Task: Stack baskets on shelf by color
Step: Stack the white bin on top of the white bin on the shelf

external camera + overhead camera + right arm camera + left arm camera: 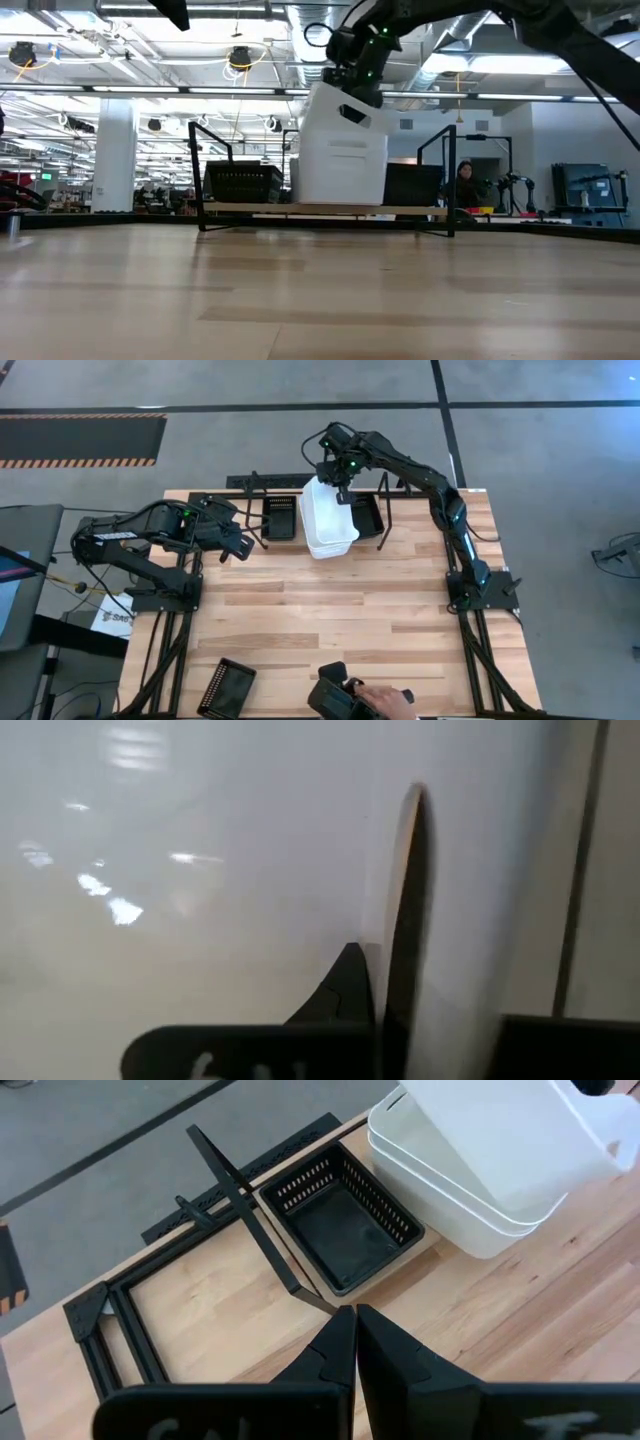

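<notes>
Holding white basket (pixel 322 510) by far rim, right gripper (pixel 338 478) fingers clamped on its wall, above shelf (pixel 250 482) middle bay. Held basket tilted, sits over lower white basket (pixel 478 1220), seemingly not yet fully nested; long axis runs front-to-back. Black mesh basket (pixel 280 517) in bay just left, another black basket (pixel 367 513) right. Left gripper (pixel 243 547) waits near shelf's left end, fingers closed, empty. Person's hand (pixel 380 703) at worktop (pixel 330 610) near edge.

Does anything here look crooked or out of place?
Yes: the top smooth white plastic basket, pinched at its rim by the right tool, sits tilted on the white baskets beneath, not nested level on the black wire shelf.
</notes>
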`<state>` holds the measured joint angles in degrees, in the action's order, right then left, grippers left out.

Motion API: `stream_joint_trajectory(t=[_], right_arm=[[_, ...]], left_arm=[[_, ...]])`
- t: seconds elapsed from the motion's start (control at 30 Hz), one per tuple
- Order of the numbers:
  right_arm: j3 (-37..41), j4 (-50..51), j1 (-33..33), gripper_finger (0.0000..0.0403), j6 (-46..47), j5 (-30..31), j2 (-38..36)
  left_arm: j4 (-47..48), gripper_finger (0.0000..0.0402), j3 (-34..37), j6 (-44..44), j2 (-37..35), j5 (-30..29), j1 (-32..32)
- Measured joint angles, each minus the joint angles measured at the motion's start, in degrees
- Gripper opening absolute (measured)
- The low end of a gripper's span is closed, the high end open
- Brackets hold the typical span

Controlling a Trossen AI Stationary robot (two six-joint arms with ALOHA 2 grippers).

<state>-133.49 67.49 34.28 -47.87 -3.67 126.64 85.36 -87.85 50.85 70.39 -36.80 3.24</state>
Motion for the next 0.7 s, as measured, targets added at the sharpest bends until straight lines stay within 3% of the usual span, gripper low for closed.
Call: stream_joint_trajectory(t=[0.33,0.7], right_arm=[[-0.17,-1.56,-0.12,0.0000,0.45,-1.65,4.80],[-0.22,-0.10,-0.02,0.0000,1.30,0.47,4.62]], left_arm=[[0.00,0.0000,0.02,0.00,0.03,-0.09,-0.01],[0.02,0.0000,0.02,0.00,0.02,-0.13,-0.01]])
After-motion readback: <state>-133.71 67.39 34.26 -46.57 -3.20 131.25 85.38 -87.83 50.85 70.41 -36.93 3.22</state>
